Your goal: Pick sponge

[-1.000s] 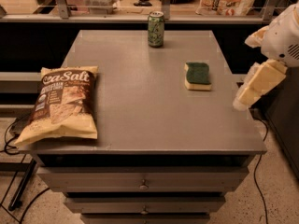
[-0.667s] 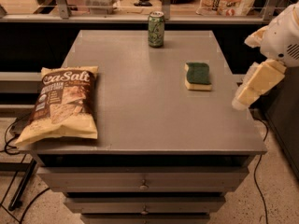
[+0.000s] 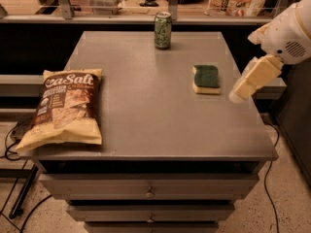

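- You'll find the sponge point(image 3: 206, 79) lying flat on the right half of the grey table point(image 3: 146, 120). Its dark green scouring face is up, and a band of pale yellow foam shows along its near edge. Its long sides are wavy rather than straight.
- Your gripper point(image 3: 239, 92) hangs over the table's right edge, just to the right of the sponge and not touching it. It is a pale yellow, matte, blocky piece slanting down and leftward from the arm's smooth white rounded housing point(image 3: 290, 33).
- You cannot tell from this angle whether the claw is spread or pressed together (it reads as one solid wedge).
- A green can point(image 3: 163, 30) stands upright near the far edge, well behind the sponge and to its left. It is a plain cylinder with a metal rim on top.
- A crinkled, glossy chip bag point(image 3: 65, 108) in brown and yellow lies flat at the table's near left corner, well apart from the sponge.
- The tabletop is smooth with a dull sheen, and its corners are square.
- Below the front edge sit flat grey drawer fronts point(image 3: 149, 188), each with a small round knob.
- The floor beneath is speckled, and a dark cable point(image 3: 267, 188) trails across it on the right.
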